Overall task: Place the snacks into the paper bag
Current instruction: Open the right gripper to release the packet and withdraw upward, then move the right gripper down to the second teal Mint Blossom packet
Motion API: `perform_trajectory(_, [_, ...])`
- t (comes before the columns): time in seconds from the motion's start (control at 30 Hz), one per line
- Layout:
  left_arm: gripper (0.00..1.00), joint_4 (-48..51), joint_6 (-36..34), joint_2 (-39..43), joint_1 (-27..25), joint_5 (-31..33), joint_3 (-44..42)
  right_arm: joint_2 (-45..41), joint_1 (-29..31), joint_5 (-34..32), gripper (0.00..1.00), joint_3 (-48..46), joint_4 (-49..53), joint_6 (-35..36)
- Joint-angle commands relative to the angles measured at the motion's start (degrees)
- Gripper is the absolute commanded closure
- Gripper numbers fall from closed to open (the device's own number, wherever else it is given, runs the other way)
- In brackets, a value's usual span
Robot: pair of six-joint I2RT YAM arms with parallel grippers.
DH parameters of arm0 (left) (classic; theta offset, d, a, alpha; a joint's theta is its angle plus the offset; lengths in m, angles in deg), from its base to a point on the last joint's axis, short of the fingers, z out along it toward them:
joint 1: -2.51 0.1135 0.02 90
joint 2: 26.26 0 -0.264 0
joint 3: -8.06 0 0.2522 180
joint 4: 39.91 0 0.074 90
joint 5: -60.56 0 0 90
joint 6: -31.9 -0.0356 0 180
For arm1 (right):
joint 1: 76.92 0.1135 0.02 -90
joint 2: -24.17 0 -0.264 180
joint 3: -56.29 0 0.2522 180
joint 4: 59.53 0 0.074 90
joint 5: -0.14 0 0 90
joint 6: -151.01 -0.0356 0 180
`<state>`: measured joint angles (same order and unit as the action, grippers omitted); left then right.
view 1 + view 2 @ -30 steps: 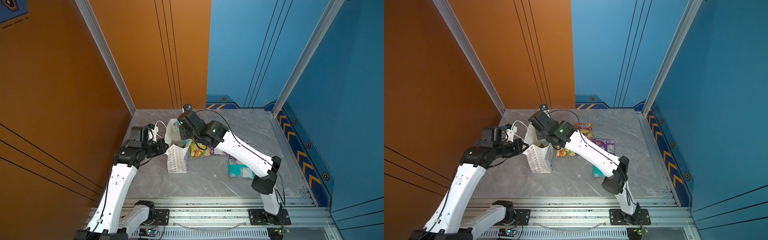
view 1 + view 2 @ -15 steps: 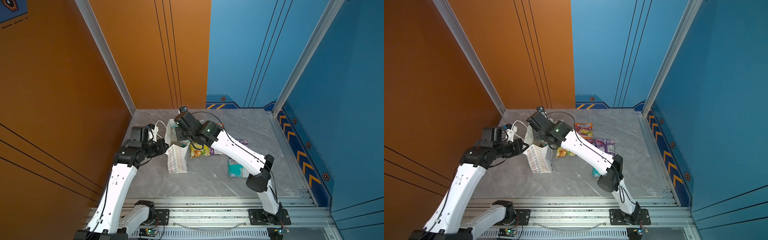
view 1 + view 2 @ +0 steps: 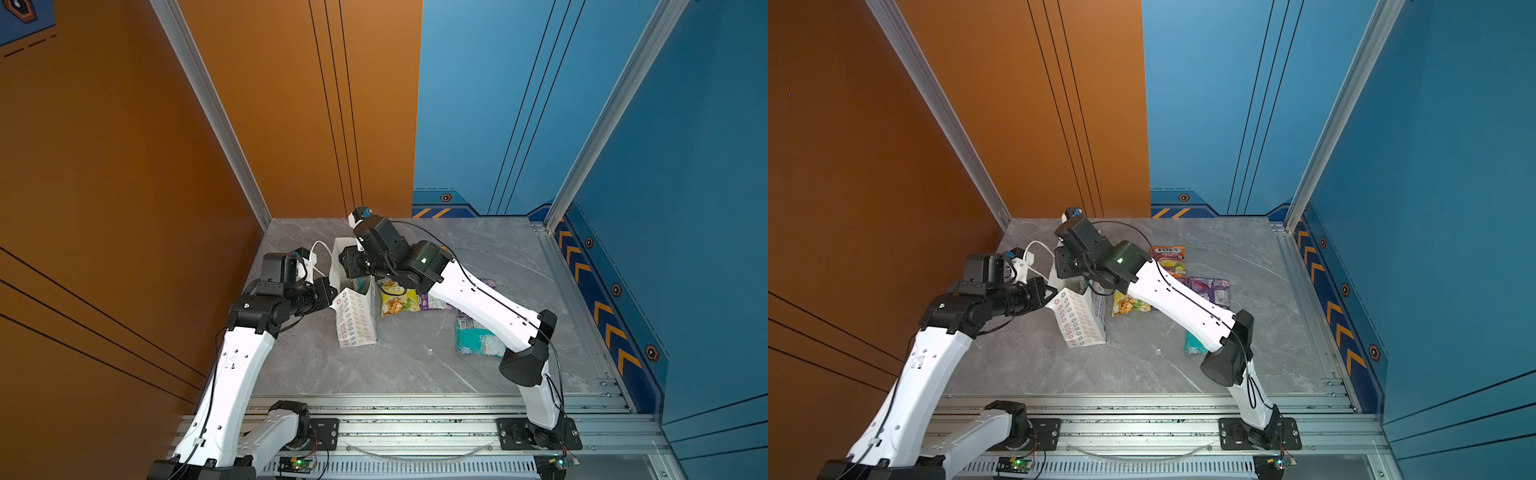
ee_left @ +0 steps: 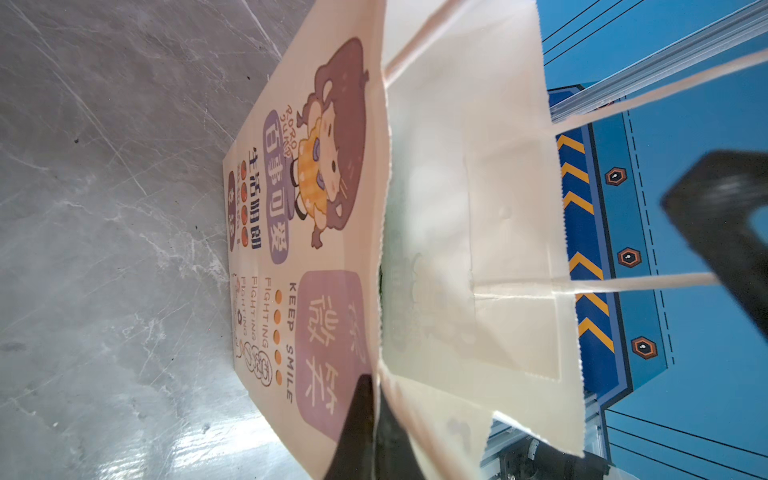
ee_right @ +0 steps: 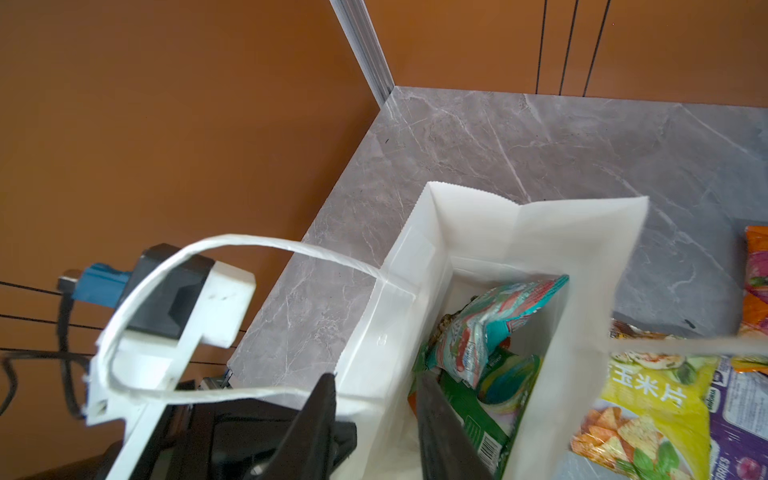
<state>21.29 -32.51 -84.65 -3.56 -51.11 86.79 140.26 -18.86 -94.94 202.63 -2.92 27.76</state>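
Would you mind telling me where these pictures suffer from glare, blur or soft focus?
Left wrist view: window-like glare on the table, and the dark right gripper part at the edge is blurred; the paper bag print stays sharp. Right wrist view: the cord handle crossing the snacks is smeared, and the near black fingers are soft. Both top views: evenly lit, sharp.

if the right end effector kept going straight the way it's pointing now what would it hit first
Most likely the paper bag's left side wall: the right end effector points at a slant across the open mouth, with the teal packet and the green packet lower down inside. Depth is unclear; one finger straddles the bag wall.
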Motion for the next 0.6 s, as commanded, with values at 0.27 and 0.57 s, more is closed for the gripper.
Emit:
perform_trajectory(0.27, [0.95, -0.6, -0.3, 0.6, 0.1, -0.2, -0.5, -23.2, -7.1, -1.0, 0.59, -26.6, -9.6, 1.1])
perform_trajectory(0.57, [0.95, -0.6, -0.2, 0.3, 0.5, -0.2, -0.4, -42.8, -22.6, 6.3, 0.50, -58.5, -13.1, -7.3])
